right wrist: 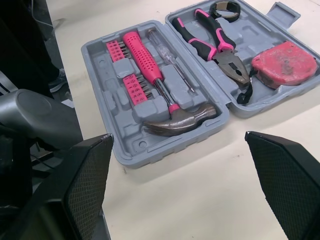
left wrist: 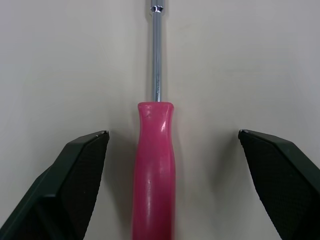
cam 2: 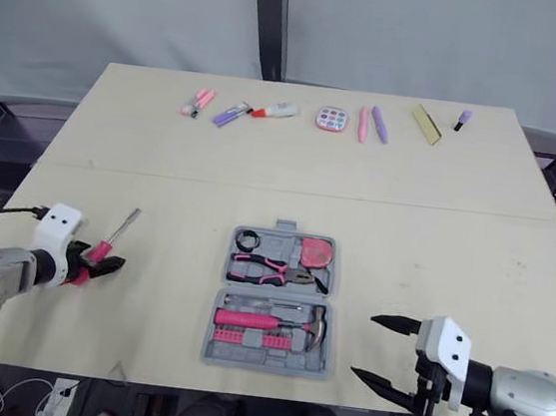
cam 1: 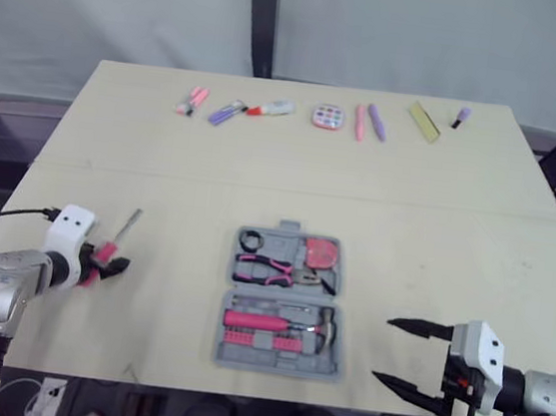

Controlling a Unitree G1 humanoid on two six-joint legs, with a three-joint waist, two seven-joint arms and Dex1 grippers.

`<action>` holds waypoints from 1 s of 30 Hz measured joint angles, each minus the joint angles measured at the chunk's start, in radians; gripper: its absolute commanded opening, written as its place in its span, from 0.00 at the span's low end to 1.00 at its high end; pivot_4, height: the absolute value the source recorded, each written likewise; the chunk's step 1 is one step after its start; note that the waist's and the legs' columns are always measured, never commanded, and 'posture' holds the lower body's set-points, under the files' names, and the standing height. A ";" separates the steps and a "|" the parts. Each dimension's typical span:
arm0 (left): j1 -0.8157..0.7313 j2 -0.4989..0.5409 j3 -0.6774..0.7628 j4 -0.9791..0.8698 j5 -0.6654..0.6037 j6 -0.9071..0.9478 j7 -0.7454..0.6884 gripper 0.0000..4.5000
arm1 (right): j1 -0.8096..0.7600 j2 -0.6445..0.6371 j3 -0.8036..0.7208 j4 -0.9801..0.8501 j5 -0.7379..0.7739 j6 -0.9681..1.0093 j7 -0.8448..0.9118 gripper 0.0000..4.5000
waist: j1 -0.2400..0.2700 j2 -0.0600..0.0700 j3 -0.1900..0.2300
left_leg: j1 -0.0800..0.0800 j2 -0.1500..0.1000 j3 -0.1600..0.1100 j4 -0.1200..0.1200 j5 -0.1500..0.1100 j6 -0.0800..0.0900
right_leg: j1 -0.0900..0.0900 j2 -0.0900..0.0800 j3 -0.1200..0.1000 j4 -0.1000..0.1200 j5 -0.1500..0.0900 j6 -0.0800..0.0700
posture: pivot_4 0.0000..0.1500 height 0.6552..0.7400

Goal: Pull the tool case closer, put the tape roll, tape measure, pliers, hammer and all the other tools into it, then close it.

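The grey tool case (cam 1: 333,305) lies open near the table's front edge. Inside it are the hammer (right wrist: 165,107), the pliers (right wrist: 212,45), the red tape measure (right wrist: 284,62), the black tape roll (cam 1: 251,240) and pink bits (right wrist: 131,82). A pink-handled screwdriver (left wrist: 154,170) lies on the table to the left of the case. My left gripper (left wrist: 172,150) is open with its fingers on either side of the handle, not touching it. To the right of the case, my right gripper (cam 1: 408,355) is open and holds nothing.
Along the far edge of the table (cam 1: 455,238) lie several small items: pink and purple markers (cam 1: 225,112), a round palette (cam 1: 327,117), a yellow-green strip (cam 1: 423,121). A dark upright post (cam 1: 262,21) stands behind the table.
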 measured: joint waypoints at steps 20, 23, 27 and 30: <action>-0.050 -0.014 -0.018 0.080 0.021 -0.054 -0.037 0.50 | -0.002 0.000 -0.007 -0.012 0.000 0.003 -0.003 1.00 | 0.000 0.000 -0.001 | 0.000 -0.001 0.000 0.002 0.000 0.000 | 0.000 0.000 0.000 0.002 0.000 0.000 | 1.00 1.00; -0.052 -0.016 -0.017 0.087 0.025 -0.065 -0.037 0.15 | -0.006 0.000 -0.007 -0.012 0.000 0.003 -0.003 1.00 | 0.000 0.000 -0.001 | 0.000 -0.001 0.000 0.002 0.000 0.000 | 0.000 0.000 0.000 0.002 0.000 0.000 | 1.00 1.00; -0.054 -0.016 -0.017 0.095 0.026 -0.072 -0.041 0.12 | -0.010 0.000 -0.005 -0.012 -0.001 0.003 -0.003 1.00 | 0.000 0.000 -0.001 | 0.000 -0.001 0.000 0.002 0.000 0.000 | 0.000 0.000 0.000 0.002 0.000 0.000 | 1.00 1.00; -0.055 -0.016 -0.017 0.104 0.027 -0.087 -0.046 0.12 | -0.013 0.000 -0.005 -0.012 -0.001 0.003 -0.003 1.00 | 0.000 0.001 -0.001 | 0.001 -0.001 0.000 0.002 0.000 0.000 | 0.000 0.000 0.000 0.003 0.000 0.000 | 1.00 1.00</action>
